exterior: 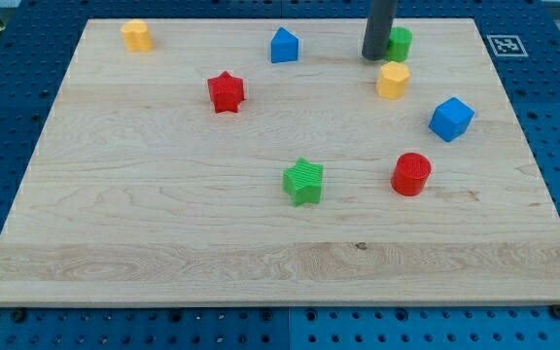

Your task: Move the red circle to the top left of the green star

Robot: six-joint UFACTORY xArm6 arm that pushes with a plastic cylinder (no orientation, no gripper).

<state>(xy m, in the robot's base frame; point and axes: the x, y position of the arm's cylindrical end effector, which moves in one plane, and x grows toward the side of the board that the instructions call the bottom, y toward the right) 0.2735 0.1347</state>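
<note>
The red circle [411, 174] lies on the wooden board right of centre. The green star [303, 182] lies to its left, about a hand's width away, at nearly the same height in the view. My tip [374, 56] is near the view's top, well above both, standing just left of a green block [399, 44] and above a yellow block [393, 81]. The tip touches neither the red circle nor the green star.
A red star [227, 92] lies up and left of the green star. A blue house-shaped block [284, 46] and a yellow block [137, 36] lie near the top edge. A blue cube [451, 119] lies above right of the red circle.
</note>
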